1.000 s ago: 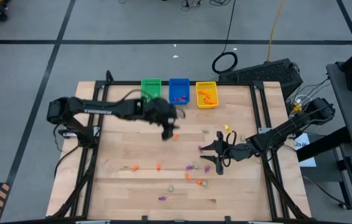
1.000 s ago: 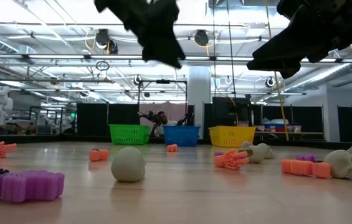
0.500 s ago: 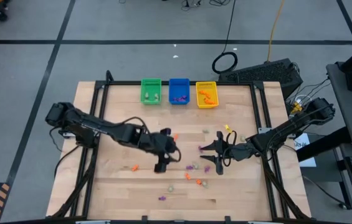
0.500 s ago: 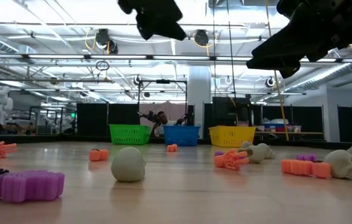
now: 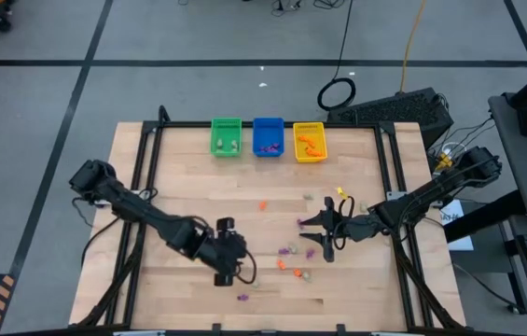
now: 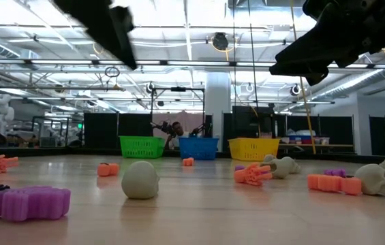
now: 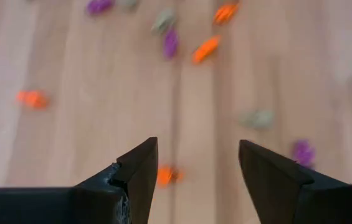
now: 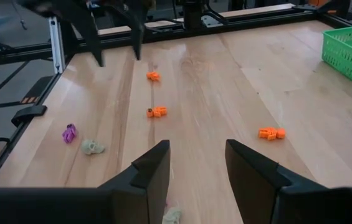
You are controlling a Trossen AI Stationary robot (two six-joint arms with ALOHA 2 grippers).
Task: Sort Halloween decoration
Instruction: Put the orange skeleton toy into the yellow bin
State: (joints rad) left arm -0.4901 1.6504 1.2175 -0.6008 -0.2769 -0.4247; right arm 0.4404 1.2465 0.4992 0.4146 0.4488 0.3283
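We see left pincer wide, empty, above orange trinket; purple trinket beside. Right pincer open, idle. Risk: descent off-centre knocks trinket away.

Three rectangular plastic bins stand in a row at the far edge of the wooden table: green bin, blue bin, yellow bin (each just beside the next). A dark keyboard lies off-table.

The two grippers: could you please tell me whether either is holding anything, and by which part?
Nothing is held: the left gripper and right gripper both show open, empty jaws.
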